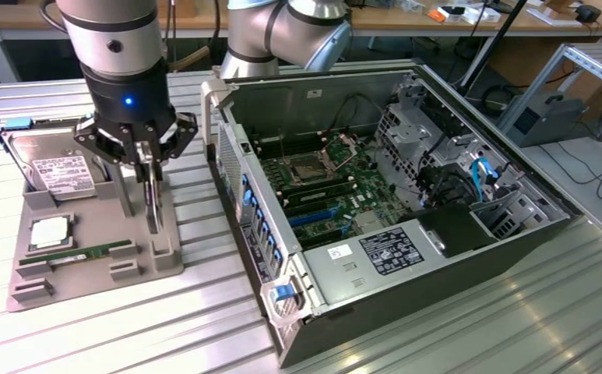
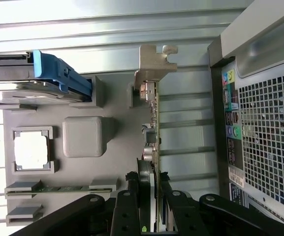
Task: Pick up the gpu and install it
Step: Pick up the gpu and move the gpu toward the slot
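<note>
The gpu (image 1: 153, 199) is a thin black card held on edge above the right side of the grey holder tray (image 1: 93, 269). In the wrist view the gpu (image 2: 153, 123) runs edge-on away from the camera, and its silver bracket (image 2: 154, 61) is at the far end. My gripper (image 1: 147, 160) comes straight down over the card's top. Its black fingers (image 2: 128, 206) sit against both faces of the card, so the gripper (image 2: 149, 194) is shut on it. The card's lower edge is clear of the tray. The open computer case (image 1: 384, 195) lies to the exterior view's right with its motherboard (image 1: 322, 187) exposed.
On the tray are a silver hard drive (image 1: 60, 167) in a blue caddy (image 2: 58, 73), a processor (image 1: 49, 232) and a green memory stick (image 1: 82, 253). The case's perforated rear wall (image 2: 265, 123) stands close beside the card. A second arm (image 1: 279, 31) rises behind the case.
</note>
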Controlling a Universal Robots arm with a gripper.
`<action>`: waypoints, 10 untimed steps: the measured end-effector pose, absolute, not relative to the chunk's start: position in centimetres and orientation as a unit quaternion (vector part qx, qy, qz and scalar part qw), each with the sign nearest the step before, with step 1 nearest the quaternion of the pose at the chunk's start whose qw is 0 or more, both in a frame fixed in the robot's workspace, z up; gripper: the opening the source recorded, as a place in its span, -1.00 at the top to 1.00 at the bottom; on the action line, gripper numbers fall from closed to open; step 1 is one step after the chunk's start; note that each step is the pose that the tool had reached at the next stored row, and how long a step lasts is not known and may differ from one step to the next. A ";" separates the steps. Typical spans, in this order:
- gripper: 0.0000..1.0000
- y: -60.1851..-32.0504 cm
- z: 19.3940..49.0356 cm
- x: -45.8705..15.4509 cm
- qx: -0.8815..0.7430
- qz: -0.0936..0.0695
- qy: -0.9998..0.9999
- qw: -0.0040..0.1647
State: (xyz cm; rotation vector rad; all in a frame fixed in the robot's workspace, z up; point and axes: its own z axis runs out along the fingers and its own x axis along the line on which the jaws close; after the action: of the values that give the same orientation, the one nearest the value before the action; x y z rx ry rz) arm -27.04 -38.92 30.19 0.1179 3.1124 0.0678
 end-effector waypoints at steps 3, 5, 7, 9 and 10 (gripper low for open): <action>0.47 -38.9 30.5 -27.0 0.038 0.022 0.999 0.013; 0.47 -38.9 30.8 -27.0 0.038 0.022 0.999 0.013; 0.47 -38.9 31.0 -27.0 0.038 0.022 0.999 0.013; 0.47 -38.9 31.2 -27.0 0.038 0.022 0.999 0.013; 0.47 -38.9 31.2 -27.0 0.038 0.022 0.999 0.013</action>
State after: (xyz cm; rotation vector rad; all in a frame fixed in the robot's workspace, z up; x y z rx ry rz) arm -27.04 -38.92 31.22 0.1179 3.1125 0.0678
